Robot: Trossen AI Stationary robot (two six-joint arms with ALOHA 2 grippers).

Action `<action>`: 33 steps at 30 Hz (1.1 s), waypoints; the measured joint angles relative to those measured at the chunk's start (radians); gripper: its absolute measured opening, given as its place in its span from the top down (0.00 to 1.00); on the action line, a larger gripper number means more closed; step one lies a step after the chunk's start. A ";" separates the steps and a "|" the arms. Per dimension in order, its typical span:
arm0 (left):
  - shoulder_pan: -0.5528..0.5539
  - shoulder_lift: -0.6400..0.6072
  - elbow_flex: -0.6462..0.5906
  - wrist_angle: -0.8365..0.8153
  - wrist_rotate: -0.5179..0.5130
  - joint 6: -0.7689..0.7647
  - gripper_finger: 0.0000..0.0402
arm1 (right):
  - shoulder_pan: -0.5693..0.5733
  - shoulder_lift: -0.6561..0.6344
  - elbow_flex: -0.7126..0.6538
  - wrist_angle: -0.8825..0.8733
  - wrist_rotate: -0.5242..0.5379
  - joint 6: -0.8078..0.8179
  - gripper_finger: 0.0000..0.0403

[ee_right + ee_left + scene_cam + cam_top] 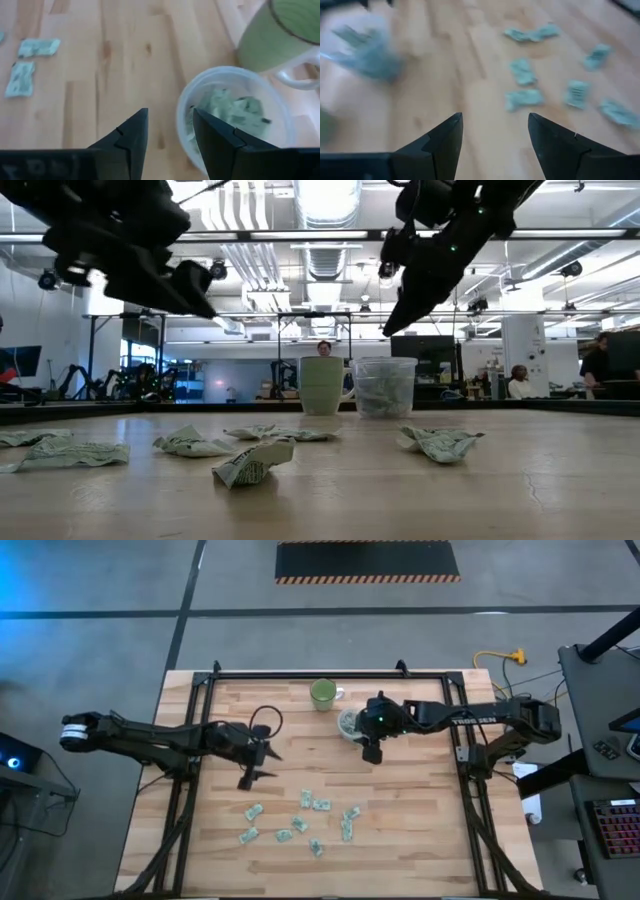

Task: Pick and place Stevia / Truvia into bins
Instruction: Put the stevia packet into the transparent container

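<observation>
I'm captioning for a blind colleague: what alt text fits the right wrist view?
The right gripper, open and empty, hangs over the rim of a clear plastic cup holding green sachets. A green mug stands beside the cup, and two loose sachets lie on the wooden table.

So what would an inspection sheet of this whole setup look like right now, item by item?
Surface: wooden table in a black frame.
Job's things: clear cup with several sachets inside; about nine more sachets scattered across the table's near part.
Clutter: green mug beside the clear cup.
Grippers: right gripper open and empty, raised next to the clear cup; left gripper open and empty, above the table with loose sachets ahead of it.
Cables: yellow cable on the floor past the table's far right corner; a black cable loop on the left arm.
Surroundings: workshop room with people seated far behind the table.
</observation>
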 joint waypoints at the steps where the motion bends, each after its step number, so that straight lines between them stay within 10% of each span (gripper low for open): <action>1: -0.006 0.010 0.000 -0.017 0.017 -0.020 0.48 | 0.011 -0.002 0.000 -0.011 0.000 -0.012 0.63; 12: -0.094 0.097 -0.001 -0.306 0.021 -0.346 0.48 | 0.108 -0.002 0.000 -0.023 -0.002 -0.046 0.63; 33: -0.289 0.319 0.032 -0.286 -0.005 -0.562 0.48 | 0.108 -0.002 0.000 -0.029 -0.002 -0.019 0.63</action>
